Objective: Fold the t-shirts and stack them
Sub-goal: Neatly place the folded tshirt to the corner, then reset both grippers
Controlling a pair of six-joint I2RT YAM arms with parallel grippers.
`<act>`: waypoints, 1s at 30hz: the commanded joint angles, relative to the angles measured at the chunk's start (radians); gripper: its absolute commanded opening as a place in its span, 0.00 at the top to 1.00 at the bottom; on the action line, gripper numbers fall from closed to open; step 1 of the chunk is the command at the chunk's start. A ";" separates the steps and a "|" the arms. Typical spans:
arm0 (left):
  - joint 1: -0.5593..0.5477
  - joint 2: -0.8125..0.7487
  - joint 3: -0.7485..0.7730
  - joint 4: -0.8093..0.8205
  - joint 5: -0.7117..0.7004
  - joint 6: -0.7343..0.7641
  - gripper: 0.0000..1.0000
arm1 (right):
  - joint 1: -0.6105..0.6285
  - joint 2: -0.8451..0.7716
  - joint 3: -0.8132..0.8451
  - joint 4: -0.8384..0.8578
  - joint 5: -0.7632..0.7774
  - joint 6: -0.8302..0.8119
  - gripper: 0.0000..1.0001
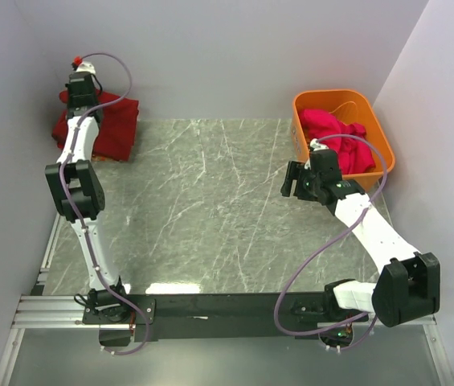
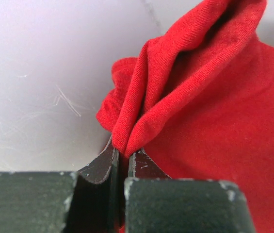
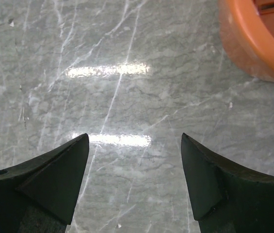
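Hovering just beside the tub (image 1: 384,143), the right gripper (image 3: 134,145) is spread wide with nothing in it, probably lining up for the pink shirt (image 1: 335,133) inside. Far left corner: the left gripper (image 2: 122,156) pinches a fold of the red shirt (image 2: 214,126), likely to straighten it.

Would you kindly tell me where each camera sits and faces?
Top external: above and behind, looking down at the table; left arm, right arm show.
Left wrist: behind the left gripper, shut on the red t-shirt it faces.
Right wrist: behind the open right gripper, facing table and orange tub.
Shared: top and right wrist both show the tub.
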 commanded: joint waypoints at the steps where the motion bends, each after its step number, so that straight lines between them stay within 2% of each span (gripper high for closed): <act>1: 0.045 0.004 0.049 0.126 0.008 -0.012 0.99 | -0.005 -0.025 0.057 -0.039 0.066 0.002 0.17; 8: 0.077 0.035 0.025 0.174 0.059 -0.023 0.98 | -0.005 -0.019 0.065 -0.077 0.059 0.018 0.17; 12: 0.087 0.064 0.034 0.181 0.053 -0.035 0.90 | -0.005 -0.010 0.077 -0.085 0.054 0.028 0.17; 14: 0.088 0.073 0.049 0.181 0.039 -0.038 0.74 | -0.005 -0.007 0.082 -0.085 0.051 0.029 0.17; 15: 0.087 0.078 0.052 0.181 0.038 -0.038 0.46 | -0.005 -0.004 0.086 -0.088 0.049 0.031 0.17; 18: 0.085 0.075 0.061 0.197 0.025 -0.058 0.01 | -0.005 -0.002 0.088 -0.087 0.046 0.029 0.18; 25: 0.067 0.010 0.068 0.117 0.071 -0.165 0.00 | -0.005 -0.014 0.073 -0.065 0.046 0.029 0.17; 30: -0.015 -0.062 0.057 0.033 0.055 -0.228 0.01 | -0.005 -0.048 0.047 -0.039 0.046 0.028 0.17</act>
